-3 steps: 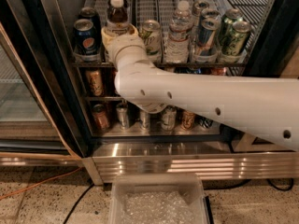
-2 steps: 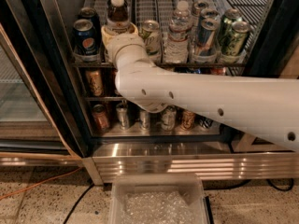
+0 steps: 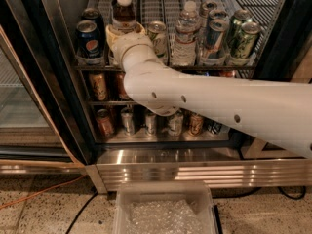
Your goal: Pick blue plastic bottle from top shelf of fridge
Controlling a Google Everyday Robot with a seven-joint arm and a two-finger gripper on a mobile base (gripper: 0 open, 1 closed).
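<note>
At the top shelf (image 3: 154, 6), the gripper (image 3: 122, 34) meets the blue plastic bottle (image 3: 124, 12); its hold cannot be told.

Warm, moderate light from above: the white arm (image 3: 219, 106) runs bright, nearly blown, and shades the lower racks (image 3: 105, 103) of the fridge (image 3: 63, 106). Streaky glare on the steel base panel (image 3: 195, 169). Whole frame is soft; the claw (image 3: 121, 33), at the blue plastic bottle (image 3: 124, 11) on the top shelf (image 3: 165, 67), sits in even light.
</note>
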